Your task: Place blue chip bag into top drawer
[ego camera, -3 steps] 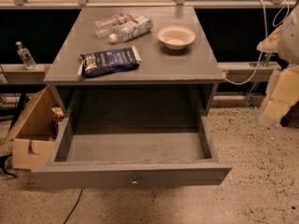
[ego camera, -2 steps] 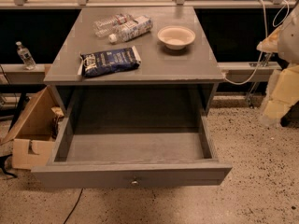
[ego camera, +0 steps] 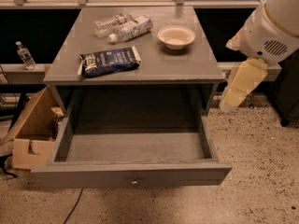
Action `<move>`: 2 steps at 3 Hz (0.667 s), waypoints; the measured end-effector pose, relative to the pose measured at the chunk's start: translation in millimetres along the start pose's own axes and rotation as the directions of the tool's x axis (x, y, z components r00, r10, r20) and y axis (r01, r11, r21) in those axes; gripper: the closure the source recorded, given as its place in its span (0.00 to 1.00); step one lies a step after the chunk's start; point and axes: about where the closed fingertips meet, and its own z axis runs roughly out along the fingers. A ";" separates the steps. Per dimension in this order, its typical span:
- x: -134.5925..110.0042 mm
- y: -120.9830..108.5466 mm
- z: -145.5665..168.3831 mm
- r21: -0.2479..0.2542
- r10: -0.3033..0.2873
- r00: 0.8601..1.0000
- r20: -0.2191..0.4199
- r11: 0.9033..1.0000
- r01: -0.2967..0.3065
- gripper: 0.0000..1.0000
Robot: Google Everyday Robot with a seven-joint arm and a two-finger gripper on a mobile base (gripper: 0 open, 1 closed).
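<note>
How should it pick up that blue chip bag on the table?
Probably from above, pinching across the short width of the chip bag near its middle: it lies flat on the tabletop, long side left to right, so no edge stands up to grab sideways. The gripper hangs to the right of the tabletop.

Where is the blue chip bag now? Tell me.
In the camera view, the blue chip bag lies front-left on the cabinet top, near the water bottles, above the open top drawer. The gripper hangs right of the cabinet top.
</note>
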 end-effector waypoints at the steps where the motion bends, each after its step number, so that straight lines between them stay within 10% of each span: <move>1: -3.9 -3.3 2.4 0.004 0.000 1.000 0.008 1.000 0.000 0.00; 2: -29.4 -25.2 17.5 0.029 0.001 0.998 0.064 1.000 -0.003 0.00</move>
